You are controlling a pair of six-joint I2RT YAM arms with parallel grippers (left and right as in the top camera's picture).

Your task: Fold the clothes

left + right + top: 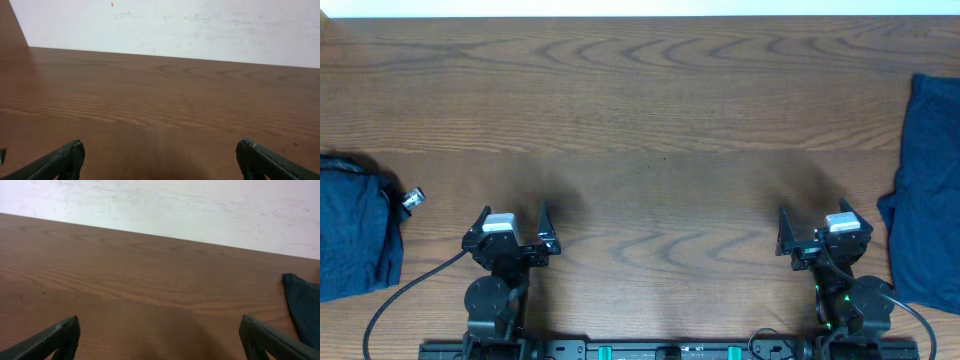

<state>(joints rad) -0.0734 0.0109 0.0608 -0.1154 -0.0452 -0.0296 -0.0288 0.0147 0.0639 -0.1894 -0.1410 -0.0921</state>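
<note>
The right end effector (815, 222) and left end effector (512, 218) hang spread and empty. The flat blue garment (927, 190) lies at the tabletop's (660, 120) right edge, its long axis near-to-far, closest to the right end effector. A crumpled blue garment (355, 230) sits at the left edge.

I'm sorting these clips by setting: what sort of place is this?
Likely a robot lab bench, not a home: wooden table against a white wall, left arm and right arm fixed at its near edge, clothes at both ends.
</note>
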